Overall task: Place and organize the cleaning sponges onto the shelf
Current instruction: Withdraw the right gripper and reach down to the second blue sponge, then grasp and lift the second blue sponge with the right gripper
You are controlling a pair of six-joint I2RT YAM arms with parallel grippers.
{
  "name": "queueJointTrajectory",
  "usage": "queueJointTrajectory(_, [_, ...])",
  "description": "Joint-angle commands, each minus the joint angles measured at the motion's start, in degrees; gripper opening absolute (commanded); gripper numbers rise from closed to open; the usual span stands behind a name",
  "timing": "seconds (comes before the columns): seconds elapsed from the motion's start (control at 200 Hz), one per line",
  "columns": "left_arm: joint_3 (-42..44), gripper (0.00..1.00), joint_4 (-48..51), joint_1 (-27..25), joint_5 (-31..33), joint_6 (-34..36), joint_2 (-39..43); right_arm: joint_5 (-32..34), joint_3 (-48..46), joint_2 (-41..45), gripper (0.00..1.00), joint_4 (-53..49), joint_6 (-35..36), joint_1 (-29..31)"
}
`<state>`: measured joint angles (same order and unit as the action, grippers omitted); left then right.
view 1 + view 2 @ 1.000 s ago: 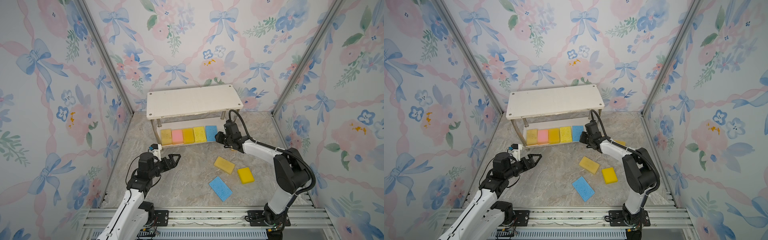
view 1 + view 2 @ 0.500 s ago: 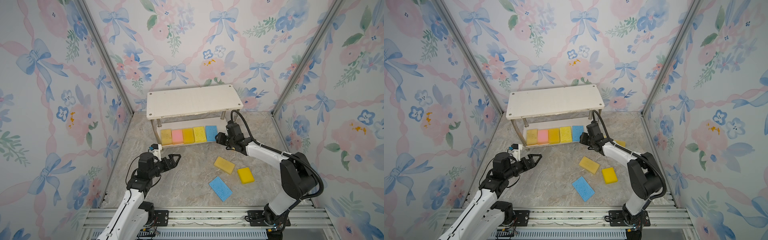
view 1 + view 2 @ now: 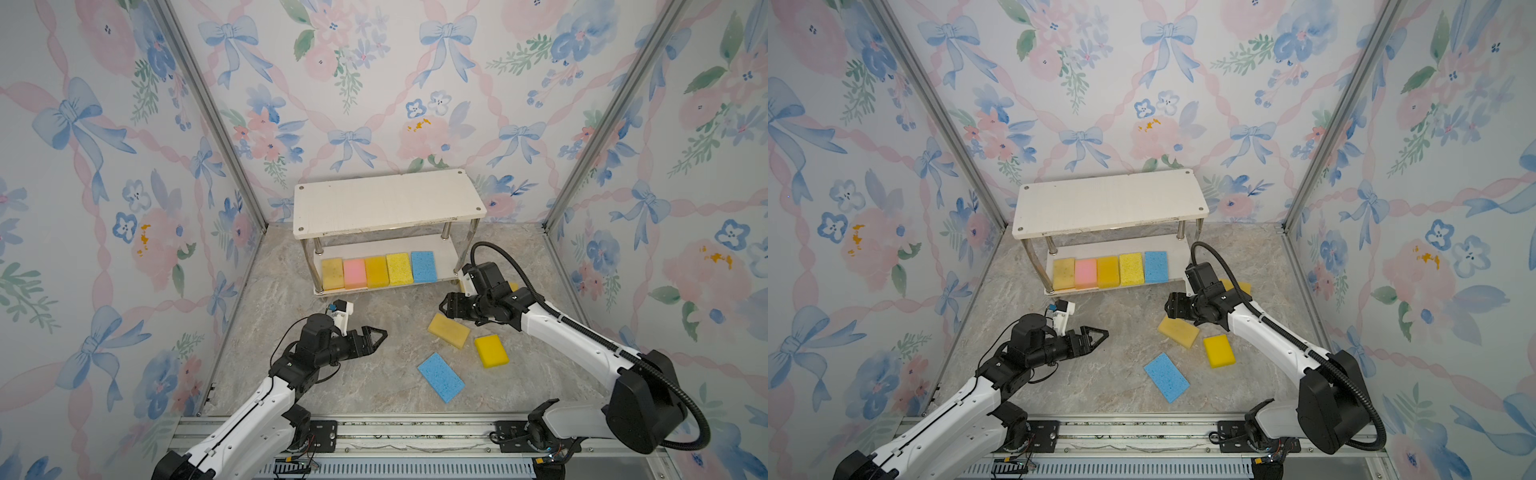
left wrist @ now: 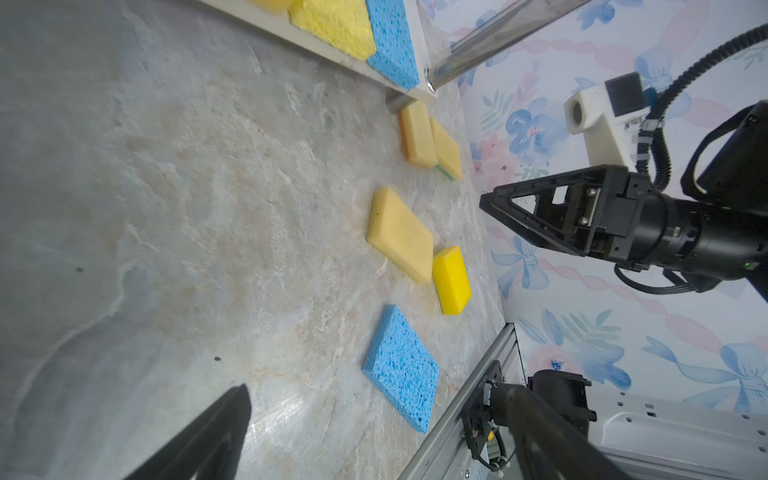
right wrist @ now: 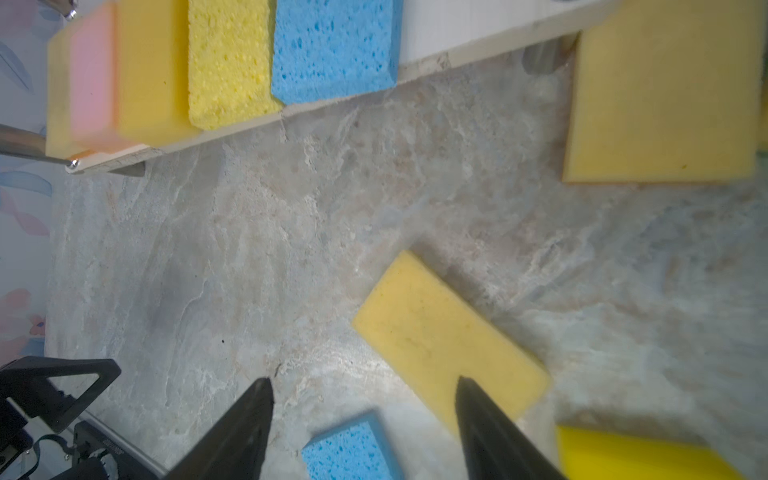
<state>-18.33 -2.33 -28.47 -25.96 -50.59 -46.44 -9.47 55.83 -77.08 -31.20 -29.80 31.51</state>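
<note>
shelf (image 3: 388,203): five sponges (image 3: 376,272) in a row on low board | surface (image 3: 374,399): other sponges loose | left jaws: wide apart, empty | right jaws: apart, empty, near pale yellow sponge (image 3: 449,330)

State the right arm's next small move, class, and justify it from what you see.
Probably carry the right gripper past the pale yellow sponge to the loose blue one. Its fingers stand open and empty, and that blue sponge lies loose on the floor, while the shelf's lower board has bare space beside the shelved blue sponge.
</note>
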Motion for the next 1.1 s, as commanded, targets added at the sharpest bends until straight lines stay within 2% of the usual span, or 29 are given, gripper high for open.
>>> queueJointTrajectory(0.0, [2.10,0.98,-7.24,-2.49,2.75,-4.96,-1.86,-3.41,-1.38,3.11,0.78,-13.29,3.57,3.44])
queueJointTrajectory(0.13, [2.30,0.98,-7.69,-2.91,3.69,-5.57,-1.09,-2.08,-3.53,3.75,0.88,-16.58,2.73,10.02])
queueJointTrajectory(0.195, [2.41,0.98,-7.61,-2.91,4.23,-5.81,0.00,-0.51,-4.22,2.86,1.00,-17.04,2.33,14.64])
queueJointTrajectory(0.3, [2.72,0.98,-6.83,-2.87,4.86,-6.24,1.38,4.47,-4.44,1.47,0.97,-16.54,2.93,21.72])
queueJointTrajectory(0.38, [2.81,0.98,-5.56,-2.66,5.56,-6.21,2.29,6.14,-4.70,0.08,0.97,-15.32,3.10,24.61])
queueJointTrajectory(0.545, [2.55,0.98,-5.01,-1.11,4.11,-6.08,3.25,7.33,-3.58,-5.04,0.97,-12.84,4.52,27.81])
queueJointTrajectory(0.74, [2.53,0.98,-4.49,0.84,2.51,-5.79,4.82,11.32,-0.55,-12.19,0.97,-14.94,5.93,30.00])
queueJointTrajectory(1.095, [2.69,0.98,-3.92,3.92,-0.05,-5.16,5.42,12.05,-1.82,-15.12,0.99,-13.27,4.49,30.69])
